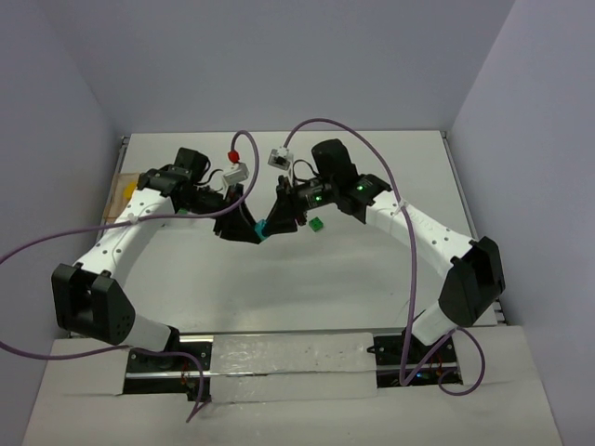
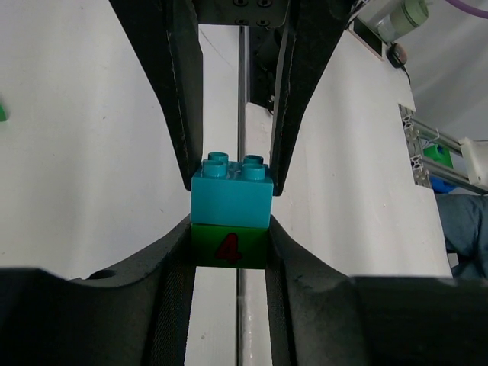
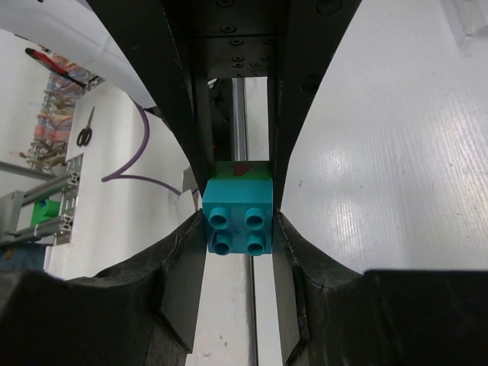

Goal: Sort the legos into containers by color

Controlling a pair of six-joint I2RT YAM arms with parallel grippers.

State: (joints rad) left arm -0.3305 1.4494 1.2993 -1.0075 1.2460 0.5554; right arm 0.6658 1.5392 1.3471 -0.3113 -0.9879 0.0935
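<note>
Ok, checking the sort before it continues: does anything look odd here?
Yes. A teal brick sits stacked on a green brick marked with a red 4, so two colours are joined. The left gripper clamps the green one, the right gripper the teal one.

A white table (image 1: 372, 279) fills the middle. Plain pale lavender-grey walls (image 1: 279, 65) close it in on the far side, left and right. Soft, even light falls everywhere.
</note>
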